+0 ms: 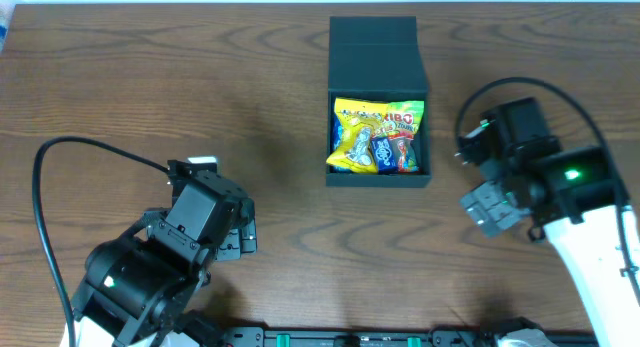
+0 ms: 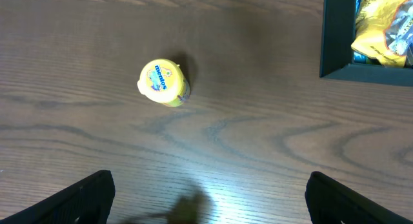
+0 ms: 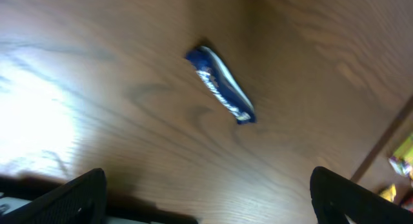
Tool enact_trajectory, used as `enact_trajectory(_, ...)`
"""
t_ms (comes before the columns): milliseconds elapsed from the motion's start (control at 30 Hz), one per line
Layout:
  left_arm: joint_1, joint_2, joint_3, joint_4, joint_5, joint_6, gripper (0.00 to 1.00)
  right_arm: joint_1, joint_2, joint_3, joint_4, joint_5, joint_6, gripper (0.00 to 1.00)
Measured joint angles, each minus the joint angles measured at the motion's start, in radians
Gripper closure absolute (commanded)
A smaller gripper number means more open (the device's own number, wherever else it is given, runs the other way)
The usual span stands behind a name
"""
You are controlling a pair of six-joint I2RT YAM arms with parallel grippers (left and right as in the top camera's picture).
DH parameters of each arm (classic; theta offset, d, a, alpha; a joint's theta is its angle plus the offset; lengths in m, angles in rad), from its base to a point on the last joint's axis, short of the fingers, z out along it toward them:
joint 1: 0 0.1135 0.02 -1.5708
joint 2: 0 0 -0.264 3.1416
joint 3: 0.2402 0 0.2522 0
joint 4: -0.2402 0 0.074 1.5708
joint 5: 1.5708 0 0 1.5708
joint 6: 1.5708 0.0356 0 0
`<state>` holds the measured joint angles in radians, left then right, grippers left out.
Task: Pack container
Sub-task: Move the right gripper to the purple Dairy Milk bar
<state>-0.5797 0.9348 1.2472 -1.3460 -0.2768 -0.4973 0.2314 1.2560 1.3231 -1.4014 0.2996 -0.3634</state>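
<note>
The dark teal-black container (image 1: 378, 47) stands open at the table's middle back, its flap lid folded away. A yellow Haribo bag (image 1: 372, 127) and small blue packets (image 1: 385, 152) lie inside. My left gripper (image 2: 208, 185) is open and empty above the table. A yellow Mentos tub (image 2: 163, 82) lies ahead of it, and the container's corner (image 2: 335, 50) is at the upper right. My right gripper (image 3: 208, 185) is open and empty. A blue wrapped bar (image 3: 221, 86) lies on the wood ahead of it. Tub and bar are hidden under the arms in the overhead view.
The left arm (image 1: 190, 227) sits at the front left, the right arm (image 1: 530, 157) just right of the container. A black cable (image 1: 60, 167) loops at the left. The table's edge (image 3: 381, 146) shows at the right of the right wrist view.
</note>
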Motion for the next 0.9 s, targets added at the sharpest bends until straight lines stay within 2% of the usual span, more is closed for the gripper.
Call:
enact_trajectory(233, 0.000, 0.000, 0.000, 0.000, 0.000, 0.000, 0.05, -0.268, 0.031, 0.000, 0.064, -0.125, -0.122, 0.01)
enact_trajectory(333, 0.000, 0.000, 0.000, 0.000, 0.000, 0.000, 0.05, -0.327, 0.064, 0.000, 0.062, -0.186, -0.170, 0.01)
enact_trajectory(533, 0.000, 0.000, 0.000, 0.000, 0.000, 0.000, 0.05, -0.353, 0.145, -0.012, 0.072, -0.270, -0.245, 0.01)
enact_trajectory(900, 0.000, 0.000, 0.000, 0.000, 0.000, 0.000, 0.05, -0.353, 0.228, -0.045, 0.138, -0.236, -0.278, 0.01)
